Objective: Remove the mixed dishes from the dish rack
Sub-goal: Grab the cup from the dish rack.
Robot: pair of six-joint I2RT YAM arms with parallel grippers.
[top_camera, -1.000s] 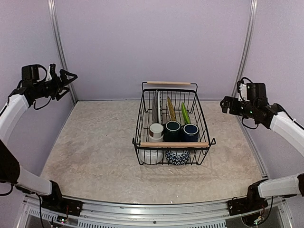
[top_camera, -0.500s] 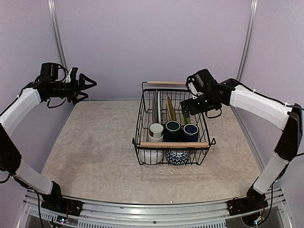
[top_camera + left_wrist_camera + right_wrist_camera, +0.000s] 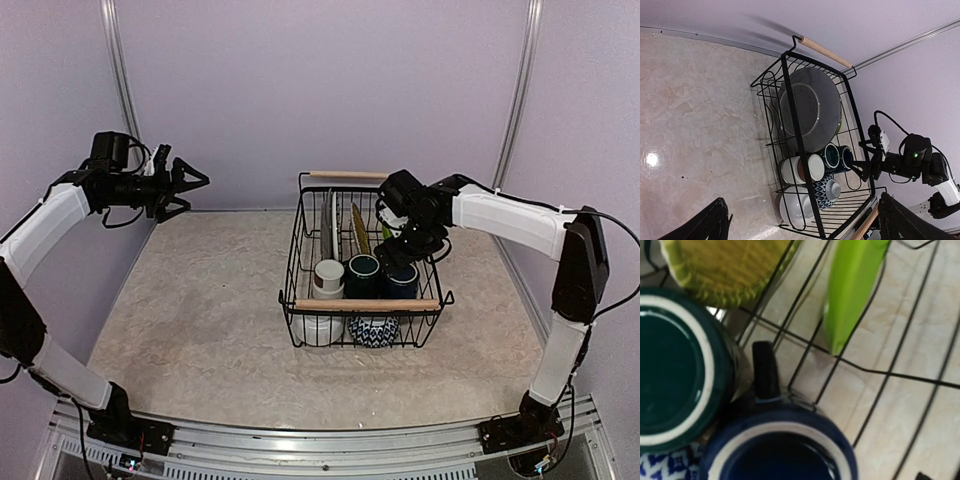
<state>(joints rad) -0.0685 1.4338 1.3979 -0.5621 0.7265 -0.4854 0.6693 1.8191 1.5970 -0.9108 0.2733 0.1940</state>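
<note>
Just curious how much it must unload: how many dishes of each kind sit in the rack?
Mugs and cups: 3 (navy mug, dark green mug, white-brown cup)
Upright plates: 4 (grey dish, white plate, yellow-green striped plate, lime-green plate)
Bowls: 2 visible (white bowl, patterned bowl)
Total: at least 9

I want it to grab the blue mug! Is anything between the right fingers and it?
Nothing visible. The right fingers hang close above the navy-blue ceramic mug; the upright lime-green plate and dark green mug stand beside it, not over it.
</note>
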